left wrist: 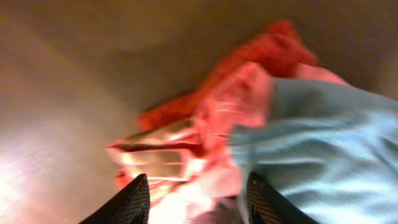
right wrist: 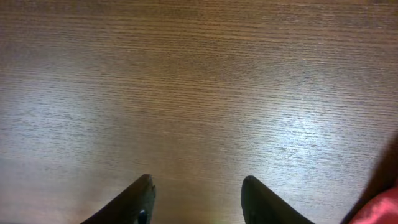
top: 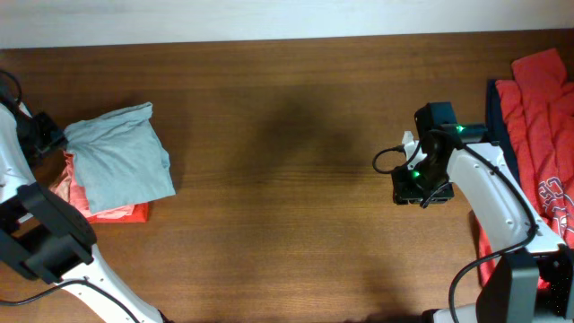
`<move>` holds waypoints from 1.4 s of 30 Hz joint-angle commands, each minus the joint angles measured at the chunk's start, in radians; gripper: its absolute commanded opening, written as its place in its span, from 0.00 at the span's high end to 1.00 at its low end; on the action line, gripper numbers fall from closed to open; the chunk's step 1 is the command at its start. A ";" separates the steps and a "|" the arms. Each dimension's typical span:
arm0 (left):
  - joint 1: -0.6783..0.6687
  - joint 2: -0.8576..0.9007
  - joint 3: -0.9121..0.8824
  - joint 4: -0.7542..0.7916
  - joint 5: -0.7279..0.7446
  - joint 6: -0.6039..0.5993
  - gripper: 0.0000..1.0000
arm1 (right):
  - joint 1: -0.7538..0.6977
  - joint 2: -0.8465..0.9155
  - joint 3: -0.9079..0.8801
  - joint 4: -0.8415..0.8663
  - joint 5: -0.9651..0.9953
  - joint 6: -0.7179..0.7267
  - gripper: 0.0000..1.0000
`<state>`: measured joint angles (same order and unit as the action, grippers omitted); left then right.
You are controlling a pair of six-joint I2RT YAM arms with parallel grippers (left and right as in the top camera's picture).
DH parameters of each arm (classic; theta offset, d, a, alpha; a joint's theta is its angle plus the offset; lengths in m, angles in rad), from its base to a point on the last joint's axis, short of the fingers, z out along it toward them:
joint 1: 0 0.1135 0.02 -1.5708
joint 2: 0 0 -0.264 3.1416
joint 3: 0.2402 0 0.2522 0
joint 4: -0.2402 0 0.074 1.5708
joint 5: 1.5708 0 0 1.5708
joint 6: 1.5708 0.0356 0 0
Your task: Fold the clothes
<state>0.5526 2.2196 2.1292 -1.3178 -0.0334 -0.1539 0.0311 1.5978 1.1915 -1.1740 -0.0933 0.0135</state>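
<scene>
Grey-blue T-shirt (top: 121,157) folded, stacked on coral-red T-shirt (top: 117,213) at left edge of worktop (top: 287,135); left fingers (left wrist: 134,202) parted just over stack, nothing pinched as far as blur allows; right fingers (right wrist: 140,199) spread, empty, over bare wood; red and navy heap (top: 538,99) at right edge, unfolded. Cotton soft, light, limp; likely best pinched at hem or shoulder seam, single layer.

Robotics lab bench: wooden table (top: 269,179), two arms (top: 489,188).

Overhead straight down on table (top: 287,179); wrists close, left sharing folded clothes (top: 117,166).
</scene>
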 commanded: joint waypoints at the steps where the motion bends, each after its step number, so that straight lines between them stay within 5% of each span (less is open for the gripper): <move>1: -0.002 -0.073 -0.003 0.012 0.202 0.082 0.50 | -0.006 -0.015 0.011 0.000 0.015 -0.005 0.50; 8: -0.004 -0.266 -0.003 0.081 0.278 0.115 0.50 | -0.006 -0.015 0.011 0.003 0.016 -0.006 0.50; 16: -0.066 -0.454 -0.003 0.021 0.562 0.322 0.50 | -0.006 -0.015 0.011 0.019 0.015 -0.005 0.50; 22: -0.267 -0.463 -0.003 -0.005 0.387 0.346 0.44 | -0.006 -0.015 0.027 0.100 -0.085 -0.005 0.37; 26: -0.430 -0.462 -0.003 0.002 0.232 0.346 0.42 | -0.006 -0.015 0.100 0.132 -0.147 -0.006 0.03; 27: -0.470 -0.462 -0.003 0.006 0.190 0.334 0.39 | -0.006 -0.015 0.125 0.132 -0.146 -0.006 0.02; 29: -0.537 -0.460 -0.003 0.009 0.137 0.323 0.08 | -0.006 -0.015 0.185 0.136 -0.146 -0.006 0.01; 30: -0.566 -0.456 -0.003 0.008 0.130 0.323 0.01 | -0.006 -0.015 0.216 0.142 -0.146 -0.006 0.01; 42: -0.694 -0.452 -0.003 -0.002 0.109 0.325 0.01 | -0.008 -0.015 0.391 0.132 -0.088 -0.009 0.01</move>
<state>-0.1387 1.7561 2.1242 -1.3201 0.1131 0.1646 0.0311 1.5978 1.5646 -1.0241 -0.2054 0.0067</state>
